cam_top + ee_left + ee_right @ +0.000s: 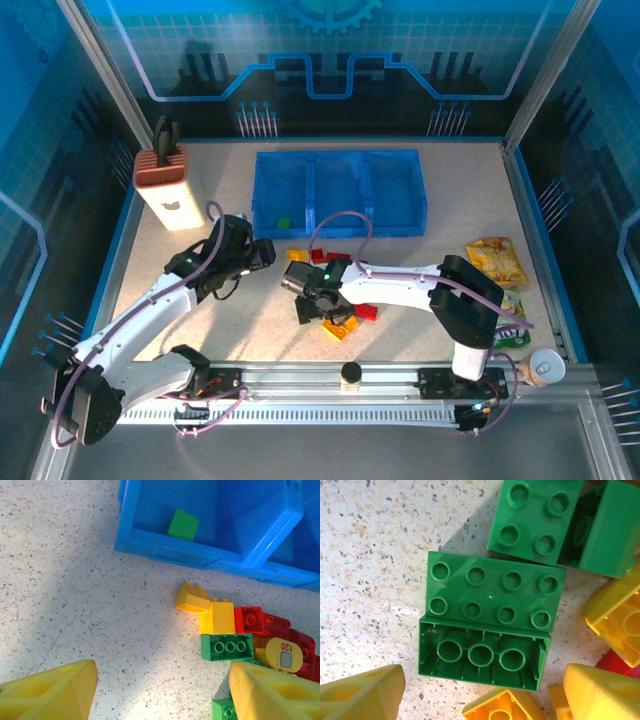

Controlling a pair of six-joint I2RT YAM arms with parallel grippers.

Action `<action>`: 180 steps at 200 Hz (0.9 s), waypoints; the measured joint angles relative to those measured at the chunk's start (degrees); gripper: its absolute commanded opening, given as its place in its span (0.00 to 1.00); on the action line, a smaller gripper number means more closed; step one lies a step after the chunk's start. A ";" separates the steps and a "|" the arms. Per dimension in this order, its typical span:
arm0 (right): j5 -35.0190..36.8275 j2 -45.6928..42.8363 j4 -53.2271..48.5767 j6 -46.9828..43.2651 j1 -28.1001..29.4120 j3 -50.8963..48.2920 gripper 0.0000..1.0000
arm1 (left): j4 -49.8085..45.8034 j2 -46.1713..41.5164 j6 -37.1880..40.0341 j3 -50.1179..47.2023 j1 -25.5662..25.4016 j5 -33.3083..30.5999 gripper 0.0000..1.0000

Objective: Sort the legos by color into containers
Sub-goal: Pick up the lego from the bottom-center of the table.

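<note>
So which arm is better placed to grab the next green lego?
Likely right: the right gripper hangs open over the green legos, fingers either side; the left gripper is open over table beside the pile.

Table [450, 180]: beige surface with fine dark and orange speckle, with blue edging.

Tray [262, 195] near the far edge: bright opaque blue throughout.

Single lego [183, 525] in the tray's left compartment: green.

Lego pile [342, 327] toward the near edge: plain red, green, yellow and orange bricks. One yellow rounded piece [285, 653] carries black "120" and a grey square.

Knife block [170, 195] near the far-left corner: white body, brown top.

Snack bag [495, 262] by the right edge: yellow with red-orange print.

Left gripper [162, 680] fingers [50, 690]: yellow.

Right gripper [485, 680] fingers [360, 695]: yellow.
</note>
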 measured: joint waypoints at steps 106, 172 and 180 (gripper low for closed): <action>-0.07 3.54 1.86 1.70 0.00 0.07 0.73 | 0.24 0.17 0.00 -0.61 0.02 -1.51 0.71; 0.20 3.98 1.66 2.38 0.00 0.48 0.59 | 0.39 0.28 0.00 -1.11 0.02 -2.16 0.72; 0.39 3.98 1.25 2.38 0.00 0.76 0.58 | 0.44 0.28 0.02 -1.11 0.02 -2.16 0.71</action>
